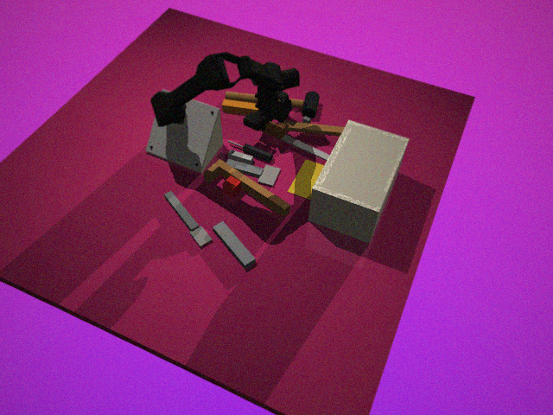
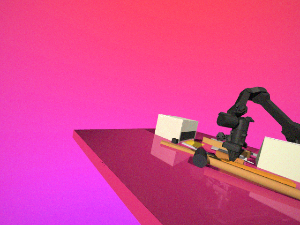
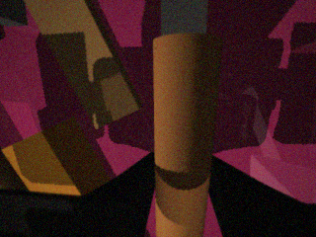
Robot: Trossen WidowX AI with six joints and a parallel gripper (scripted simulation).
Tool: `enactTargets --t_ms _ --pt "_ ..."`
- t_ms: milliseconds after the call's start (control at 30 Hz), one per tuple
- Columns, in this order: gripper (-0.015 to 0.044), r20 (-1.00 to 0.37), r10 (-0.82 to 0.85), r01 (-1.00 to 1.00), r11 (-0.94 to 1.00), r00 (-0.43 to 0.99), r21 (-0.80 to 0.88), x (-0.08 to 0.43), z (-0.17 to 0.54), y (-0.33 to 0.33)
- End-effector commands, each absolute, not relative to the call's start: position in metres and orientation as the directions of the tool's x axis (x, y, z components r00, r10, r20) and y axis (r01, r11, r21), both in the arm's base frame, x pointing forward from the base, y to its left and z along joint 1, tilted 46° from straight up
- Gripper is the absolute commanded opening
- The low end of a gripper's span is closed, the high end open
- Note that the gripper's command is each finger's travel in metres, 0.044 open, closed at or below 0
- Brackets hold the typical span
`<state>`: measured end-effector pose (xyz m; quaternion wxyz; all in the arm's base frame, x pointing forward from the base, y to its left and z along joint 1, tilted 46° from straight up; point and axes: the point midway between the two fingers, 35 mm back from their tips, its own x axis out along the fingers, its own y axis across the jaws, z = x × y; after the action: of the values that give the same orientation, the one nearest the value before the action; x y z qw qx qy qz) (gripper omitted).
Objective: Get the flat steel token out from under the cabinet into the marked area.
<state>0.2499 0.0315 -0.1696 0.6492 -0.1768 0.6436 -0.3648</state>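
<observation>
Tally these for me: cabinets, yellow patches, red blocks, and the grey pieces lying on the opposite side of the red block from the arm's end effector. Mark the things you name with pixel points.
Cabinet [image 1: 357, 165] [image 2: 168, 127]: 1
Yellow patch [image 1: 303, 178] [image 2: 193, 143]: 1
Red block [image 1: 232, 183]: 1
Grey pieces [image 1: 234, 245]: 2
Total: 5

Dark-red table [image 1: 268, 312] [image 2: 116, 154], bearing: one white cabinet [image 1: 361, 165] [image 2: 168, 127]; one yellow marked area [image 1: 303, 181] [image 2: 193, 143], lying before it; grey bars [image 1: 234, 245] and assorted tools, lying nearer me.

Can't make out the token in the cabinet [image 1: 361, 165] [image 2: 168, 127]'s dark opening [image 2: 188, 136], exterior centre-right; can't follow the arm [image 1: 196, 91] [image 2: 276, 111] past that view's right edge.
</observation>
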Motion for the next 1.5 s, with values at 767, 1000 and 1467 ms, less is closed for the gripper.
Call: enactTargets --t_ms 767,1000,1467 --pt "0.0 -0.707 -0.701 0.247 0.672 -0.095 -0.699 0.291 -0.166 0.022" --pt "0.0 -0.707 -0.701 0.247 0.671 -0.095 -0.699 0.3 -0.165 0.02" --pt "0.0 -0.707 -0.701 0.247 0.671 -0.094 -0.699 0.317 -0.162 0.016"
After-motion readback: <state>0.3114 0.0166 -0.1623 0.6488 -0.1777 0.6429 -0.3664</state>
